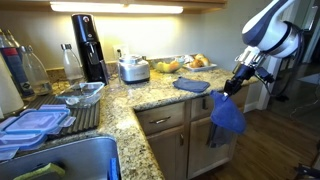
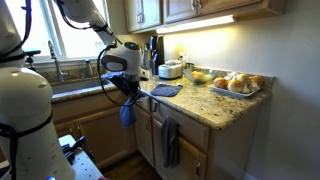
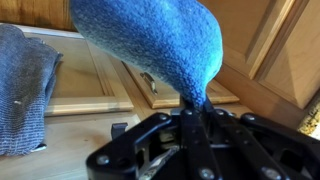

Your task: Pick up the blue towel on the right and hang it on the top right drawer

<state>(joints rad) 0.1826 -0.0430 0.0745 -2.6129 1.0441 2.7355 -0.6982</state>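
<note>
My gripper [image 1: 234, 84] is shut on the top of the bright blue towel [image 1: 227, 115], which hangs limp below it, off the counter's edge. In the wrist view the fingers [image 3: 195, 108] pinch a bunch of the blue towel [image 3: 150, 45]. The top right drawer [image 1: 201, 104] is the light wood front just behind and left of the hanging towel, which partly covers it. In an exterior view the gripper [image 2: 127, 97] holds the towel [image 2: 127, 114] in front of the cabinets.
A like blue towel lies folded flat on the granite counter [image 1: 190, 85] [image 2: 166, 90]. A slate grey towel [image 2: 168, 140] [image 3: 22, 90] hangs on the cabinet front. The neighbouring drawer [image 1: 160, 119] has a dark bar handle. Plates of food [image 2: 232, 84] stand on the counter.
</note>
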